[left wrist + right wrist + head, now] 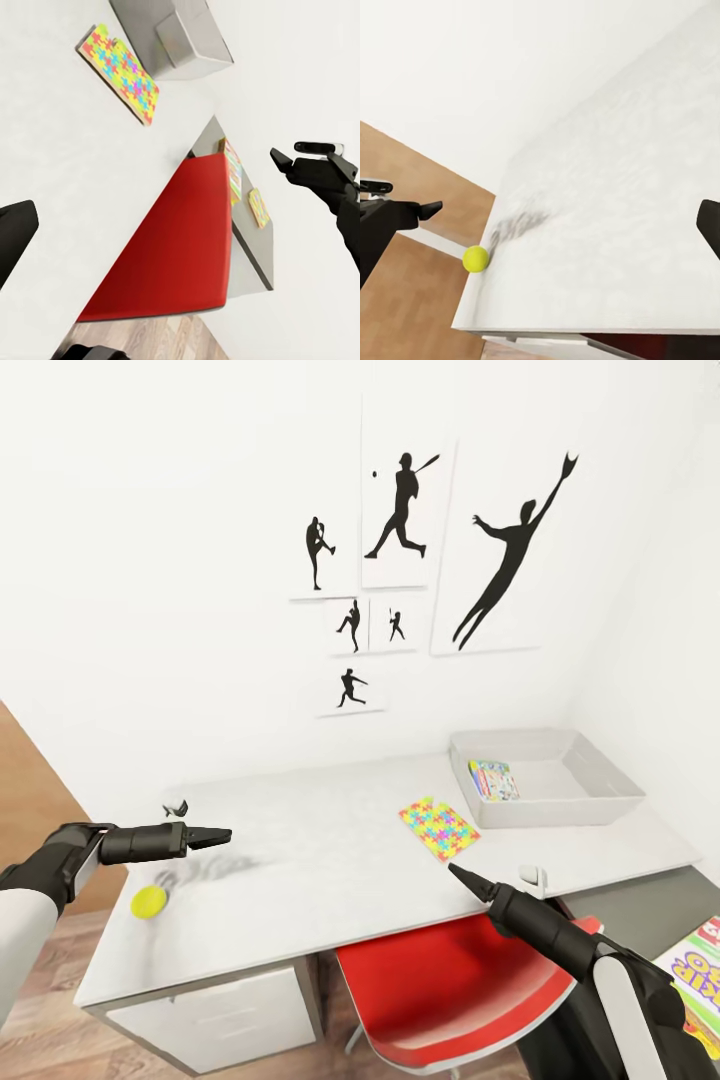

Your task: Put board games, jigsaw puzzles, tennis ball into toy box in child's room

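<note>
The jigsaw puzzle (pixel 439 828) with its bright multicoloured lid lies flat on the pale table (pixel 330 880), just left of the grey toy box (pixel 610 800). A colourful flat box (pixel 493 780) lies inside the toy box. The tennis ball (pixel 149 901) rests near the table's left front edge. My left gripper (pixel 222 835) hovers open above the table, up and to the right of the ball (pixel 475 259). My right gripper (pixel 458 872) is open over the front edge, just below the puzzle (pixel 120 73). A board game box (pixel 698 968) with large letters lies on the grey bed at the right.
A red chair (pixel 450 990) is tucked under the table between my arms. A small dark object (pixel 176 809) sits at the table's back left, and a small white object (pixel 533 880) at the front edge. Sports silhouette posters (pixel 400 520) hang on the white wall.
</note>
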`<state>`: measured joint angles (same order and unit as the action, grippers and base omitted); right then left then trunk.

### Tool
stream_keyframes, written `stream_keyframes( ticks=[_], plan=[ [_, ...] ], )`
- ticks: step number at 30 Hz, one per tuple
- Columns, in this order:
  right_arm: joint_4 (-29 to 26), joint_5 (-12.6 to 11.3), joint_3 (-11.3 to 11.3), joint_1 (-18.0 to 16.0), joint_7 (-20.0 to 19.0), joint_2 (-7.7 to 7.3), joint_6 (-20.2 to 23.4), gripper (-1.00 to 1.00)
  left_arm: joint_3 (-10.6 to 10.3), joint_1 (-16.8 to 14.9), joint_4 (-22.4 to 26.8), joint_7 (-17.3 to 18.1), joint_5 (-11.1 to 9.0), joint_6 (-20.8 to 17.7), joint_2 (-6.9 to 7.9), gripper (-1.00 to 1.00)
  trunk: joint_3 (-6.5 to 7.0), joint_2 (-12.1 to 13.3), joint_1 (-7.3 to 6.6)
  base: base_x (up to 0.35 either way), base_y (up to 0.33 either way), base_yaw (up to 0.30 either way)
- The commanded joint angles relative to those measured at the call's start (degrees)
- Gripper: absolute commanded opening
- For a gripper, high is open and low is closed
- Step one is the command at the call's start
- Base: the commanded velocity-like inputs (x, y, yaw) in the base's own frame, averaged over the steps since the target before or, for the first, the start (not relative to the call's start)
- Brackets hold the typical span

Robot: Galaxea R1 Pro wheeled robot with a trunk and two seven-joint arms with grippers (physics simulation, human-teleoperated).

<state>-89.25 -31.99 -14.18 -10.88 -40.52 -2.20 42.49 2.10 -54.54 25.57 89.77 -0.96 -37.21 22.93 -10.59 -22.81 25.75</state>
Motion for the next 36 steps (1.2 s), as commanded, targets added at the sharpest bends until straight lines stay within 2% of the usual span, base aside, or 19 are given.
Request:
stream_keyframes(
  ticks=[1, 30, 36],
  plan=[
    [-0.02, -0.17, -0.06, -0.04, -0.08, 0.00, 0.36, 1.00, 0.01, -0.04, 0.00, 0.23, 0.03, -0.60, 0.01, 1.00, -0.02, -0.11, 0.04, 0.000, 0.000, 0.000],
    [-0.05, -0.09, 0.08, 0.07, 0.08, -0.09, 0.22, 1.00, 0.01, -0.04, 0.00, 0.23, -0.01, -0.32, -0.08, 1.00, 2.73, -0.11, 0.04, 0.000, 0.000, 0.000],
    [-0.05, -0.09, 0.23, 0.09, 0.14, -0.09, -1.71, 1.00, 0.07, -0.04, 0.00, 0.23, -0.01, -0.32, -0.02, 1.00, 3.30, -0.11, 0.04, 0.000, 0.000, 0.021]
  ],
)
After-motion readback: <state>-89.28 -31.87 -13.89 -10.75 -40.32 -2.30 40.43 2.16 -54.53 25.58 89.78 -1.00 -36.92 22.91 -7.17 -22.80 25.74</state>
